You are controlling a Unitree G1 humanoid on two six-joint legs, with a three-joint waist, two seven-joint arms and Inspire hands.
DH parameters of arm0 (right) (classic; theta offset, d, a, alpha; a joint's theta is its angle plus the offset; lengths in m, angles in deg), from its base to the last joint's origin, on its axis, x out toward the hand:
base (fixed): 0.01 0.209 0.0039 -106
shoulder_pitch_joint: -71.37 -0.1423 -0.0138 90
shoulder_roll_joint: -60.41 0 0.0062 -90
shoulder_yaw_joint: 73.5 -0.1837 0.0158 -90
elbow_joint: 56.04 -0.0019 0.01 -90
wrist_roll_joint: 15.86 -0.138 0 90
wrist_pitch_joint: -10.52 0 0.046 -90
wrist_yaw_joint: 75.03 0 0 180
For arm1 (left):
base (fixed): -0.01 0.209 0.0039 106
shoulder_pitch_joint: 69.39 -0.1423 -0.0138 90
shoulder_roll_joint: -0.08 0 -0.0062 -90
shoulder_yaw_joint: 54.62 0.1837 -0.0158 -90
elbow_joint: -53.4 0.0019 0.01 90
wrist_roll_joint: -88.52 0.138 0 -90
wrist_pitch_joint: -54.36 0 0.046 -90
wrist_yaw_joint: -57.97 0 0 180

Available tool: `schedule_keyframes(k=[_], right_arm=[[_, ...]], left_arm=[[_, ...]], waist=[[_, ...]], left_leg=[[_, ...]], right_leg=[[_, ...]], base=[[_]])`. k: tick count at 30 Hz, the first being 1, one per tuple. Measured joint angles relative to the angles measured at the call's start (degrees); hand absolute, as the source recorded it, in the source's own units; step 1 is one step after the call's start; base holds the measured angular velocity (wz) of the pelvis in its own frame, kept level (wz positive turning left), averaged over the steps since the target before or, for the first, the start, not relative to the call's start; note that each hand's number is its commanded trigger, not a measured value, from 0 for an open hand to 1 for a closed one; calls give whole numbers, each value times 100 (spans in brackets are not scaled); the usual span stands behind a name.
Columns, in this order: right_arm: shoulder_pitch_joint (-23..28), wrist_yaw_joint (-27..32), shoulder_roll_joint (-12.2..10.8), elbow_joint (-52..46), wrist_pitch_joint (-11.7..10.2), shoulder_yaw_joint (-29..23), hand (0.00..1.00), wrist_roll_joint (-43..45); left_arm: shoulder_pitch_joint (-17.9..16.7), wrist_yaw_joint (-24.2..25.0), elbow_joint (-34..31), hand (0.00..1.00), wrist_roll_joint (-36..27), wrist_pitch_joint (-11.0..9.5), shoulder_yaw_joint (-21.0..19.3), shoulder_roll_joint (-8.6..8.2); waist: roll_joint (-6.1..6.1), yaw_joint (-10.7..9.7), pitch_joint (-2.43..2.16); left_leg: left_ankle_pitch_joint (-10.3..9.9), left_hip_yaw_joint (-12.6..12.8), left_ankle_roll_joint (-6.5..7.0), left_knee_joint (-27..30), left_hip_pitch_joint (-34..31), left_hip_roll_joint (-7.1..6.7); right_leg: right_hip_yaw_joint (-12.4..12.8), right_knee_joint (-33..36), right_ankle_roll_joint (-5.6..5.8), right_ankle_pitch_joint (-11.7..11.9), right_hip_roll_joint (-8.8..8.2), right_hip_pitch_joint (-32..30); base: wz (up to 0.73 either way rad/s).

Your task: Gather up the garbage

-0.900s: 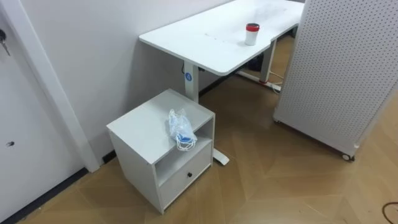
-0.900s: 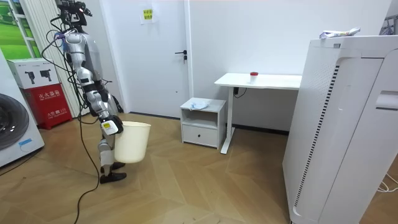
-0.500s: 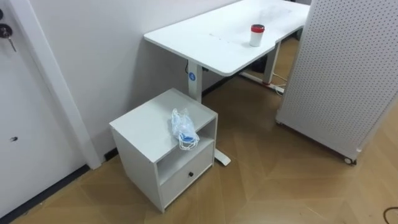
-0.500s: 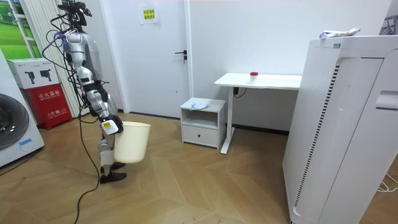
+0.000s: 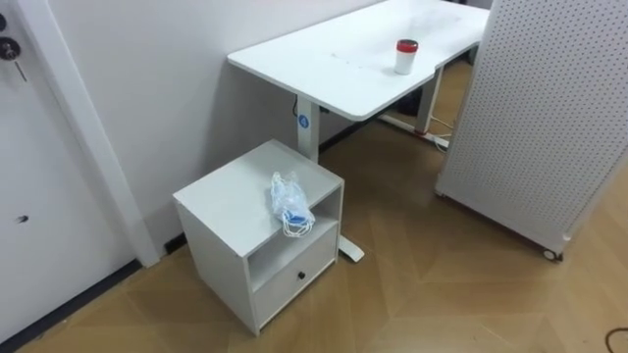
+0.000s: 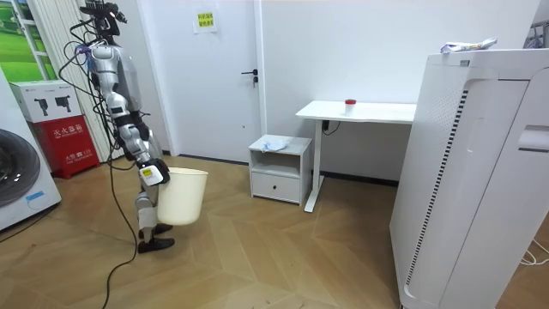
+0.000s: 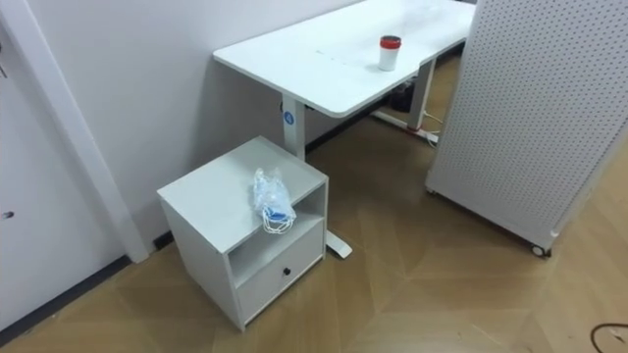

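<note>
- The right robot hand (image 6: 151,175) is seen in the room view at the rim of a cream bin (image 6: 182,197). The bin hangs beside the robot's legs, clear of the wood floor. How far the fingers are closed on the rim cannot be told at that range.
- The robot is seen standing at the room view's left, well apart from the furniture and facing it.
- A tall white perforated panel (image 5: 549,108) on castors is placed at the right of the eye views, beside the desk.
- The white desk (image 5: 334,59) is set against the wall.
- A low white cabinet (image 5: 235,211) with an open shelf and a drawer stands just beside the desk's leg.
- The garbage, a crumpled clear and blue wrapper (image 5: 288,204), lies on the cabinet's top at its front edge, with loops hanging over the edge.
- A small white cup with a red lid (image 5: 405,56) stands upright on the desk.
</note>
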Motion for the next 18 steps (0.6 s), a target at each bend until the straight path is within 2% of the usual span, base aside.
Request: schedule_keyframes(k=[3, 5, 6, 7, 10, 13, 14, 15, 16, 17, 18], right_arm=[[-18, -36, 2, 62, 14, 7, 100, 9], [-22, -81, 5, 77, 13, 7, 100, 4], [-22, -87, 5, 72, 14, 4, 100, 5], [-12, -94, 7, 65, 15, 1, 100, 5], [-18, -96, 34, 61, 11, 6, 100, 10], [-29, -104, 74, 66, 20, 3, 100, 4], [-42, -101, 81, 75, 18, 10, 100, -19], [-32, -93, 80, 64, 18, 10, 100, -61], [-14, -67, 83, 52, 21, 9, 100, -135], [-12, -53, 88, 62, 50, 7, 100, -176], [-17, -50, 92, 60, 74, 6, 100, -175]], left_arm=[[41, -4, 56, 0, 5, 72, -90, 23], [50, -2, 42, 0, 3, 103, -104, 24], [50, 1, 39, 0, 4, 117, -138, 21], [50, 10, 28, 0, 11, 166, -200, 18], [81, 64, 27, 0, 97, 297, -251, 2], [51, 117, 34, 0, 104, 383, -242, 6], [44, 123, 31, 0, 108, 405, -181, 9], [51, 119, 27, 0, 109, 406, -150, 8], [59, 106, -18, 0, 112, 410, -64, 4], [46, 78, -36, 0, 116, 409, -24, 0], [7, 50, -28, 0, 118, 418, -26, 0]], waist=[[-13, 9, 8], [-13, 41, 15], [-23, 66, 13], [-34, 124, 13], [13, 165, 2], [64, 150, 9], [64, 126, 10], [62, 105, 12], [53, 106, 16], [32, 141, 14], [0, 143, 14]], left_leg=[[-149, -41, -13, 338, -101, 30], [-390, -9, -73, 1042, -342, 121], [-425, 12, -78, 1241, -416, 143], [-476, 63, -153, 1644, -560, 190], [-486, 76, -164, 2517, -950, 337], [-461, 38, -195, 3020, -1178, 422], [-463, 16, -260, 3109, -1311, 414], [-475, 14, -239, 3005, -1407, 407], [-473, 20, -241, 2671, -1663, 386], [-405, 33, -297, 2268, -1891, 360], [-203, 24, -362, 1766, -2105, 292]], right_leg=[[-63, 224, -19, -147, -5, -46], [-96, 572, -63, -345, 6, -115], [-95, 693, -70, -404, -1, -158], [-87, 873, -92, -511, -12, -201], [-103, 1037, -144, -608, 35, -232], [-112, 1142, -205, -713, 82, -148], [-77, 1169, -224, -746, 78, -122], [-50, 1168, -229, -754, 78, -123], [29, 1171, -234, -780, 67, -128], [72, 1169, -215, -822, 18, -110], [69, 1156, -184, -877, -56, -82]], base=[[10], [2], [-9], [-14], [-10], [2], [17], [27], [13], [0], [-11]])
